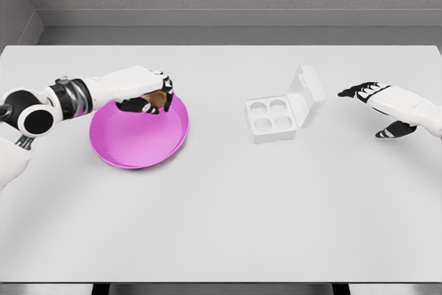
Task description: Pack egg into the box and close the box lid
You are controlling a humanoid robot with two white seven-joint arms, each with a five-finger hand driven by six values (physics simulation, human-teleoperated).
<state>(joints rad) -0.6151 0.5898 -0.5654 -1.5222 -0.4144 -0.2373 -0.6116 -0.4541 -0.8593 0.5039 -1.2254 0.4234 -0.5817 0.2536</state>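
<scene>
Right now the small brown egg (pixel 157 98) sits inside the curled fingers of the left hand (pixel 148 93), only a sliver of its shell showing between the dark fingertips. That hand is closed around the egg just above the far rim of the round magenta plastic bowl (pixel 138 144), whose shallow pink inside lies open below it. The white left arm reaches in from the left edge, with a banded black-and-grey wrist and a round black joint near the table's side.

Well apart to the right stands the small white egg box (pixel 275 119), its tray showing four round wells, all unfilled. Its hinged lid (pixel 308 94) stands up, tilted back on the right side of the tray, so the box is open.

Further right again, the right hand (pixel 376 106) hovers near the box without touching it, fingers stretched out and relaxed, thumb hanging down, holding nothing. Everything rests on the broad pale grey table (pixel 221 219), with a grey wall behind it.
</scene>
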